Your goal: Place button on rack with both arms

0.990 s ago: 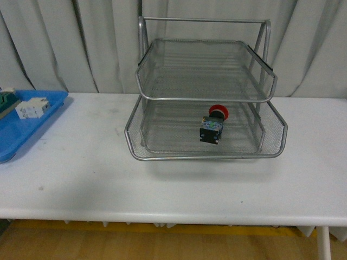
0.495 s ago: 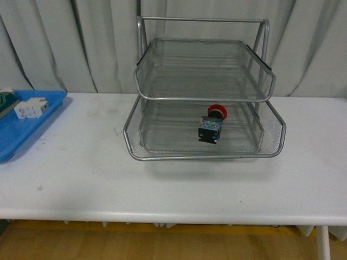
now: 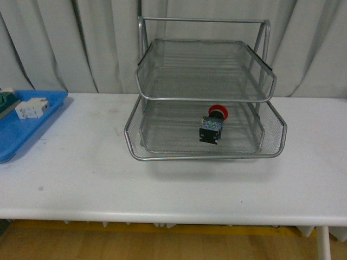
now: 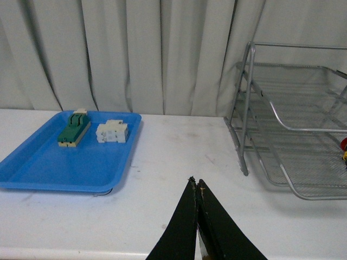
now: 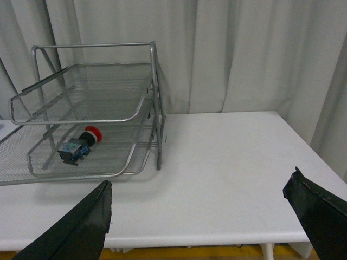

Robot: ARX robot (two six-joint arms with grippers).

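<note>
At the far left a blue tray [image 3: 24, 130] sits on the white table [image 3: 81, 173], carrying a green-and-cream block [image 3: 6, 101] and a white block [image 3: 32, 108]. The left claw [image 4: 197, 182] hangs in front of the table, short of its near edge, its fingers pressed together on nothing. The rack [image 3: 203, 67] stands mid-table; the button [image 3: 212, 125] lies on its side in the tier under the top one, red cap toward the curtain. The right claw [image 5: 200, 181] is spread wide, holding nothing, in front of the table.
</note>
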